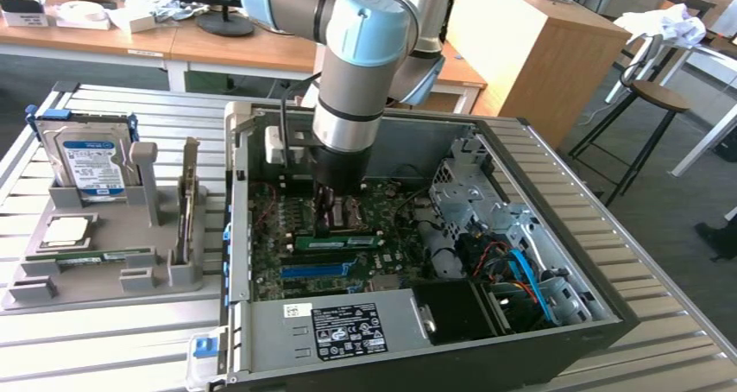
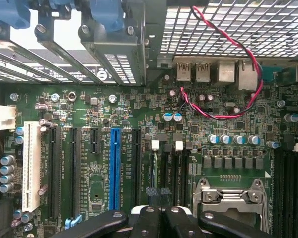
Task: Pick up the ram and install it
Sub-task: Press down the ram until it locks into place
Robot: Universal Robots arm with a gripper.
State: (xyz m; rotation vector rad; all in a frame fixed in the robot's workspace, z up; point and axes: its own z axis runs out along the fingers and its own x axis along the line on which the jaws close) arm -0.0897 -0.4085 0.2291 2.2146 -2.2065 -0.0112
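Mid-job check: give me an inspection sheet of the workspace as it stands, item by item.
Surface: slatted metal table carrying an open computer case and a grey parts tray.
Job's things: ram, a green stick lying along the motherboard slots directly under the tool; whether it is seated cannot be told.
Clutter: hard drive, upright expansion card and a second green stick, all in the tray.
Grippers: tool shut, down inside the case just above the ram.
Cables: red-black twisted pair across the board; blue cable by the drive bay.
Surroundings: wooden desks, stool.
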